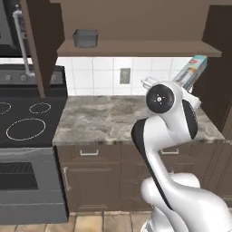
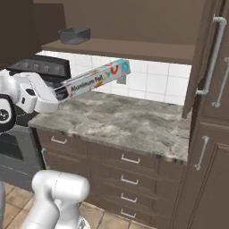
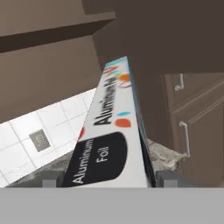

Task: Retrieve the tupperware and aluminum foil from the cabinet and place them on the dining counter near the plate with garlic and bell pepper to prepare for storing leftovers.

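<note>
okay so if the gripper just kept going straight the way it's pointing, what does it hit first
Likely the tiled wall beneath the cabinet shelf. The gripper holds the foil box, which angles up over the counter toward it; depth is hard to judge.

The long box (image 3: 111, 140) reads "Aluminum Foil" in white on its black patch, and "Aluminum" again in dark letters further along the same face.

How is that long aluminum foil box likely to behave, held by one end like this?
The aluminum foil box looks rigid: it juts straight from the gripper without sagging. Gripped near one end, it probably levers and may pivot in the jaws. Its flat, printed faces look smooth, so perhaps slippery, though flat sides should not roll when set down.
</note>
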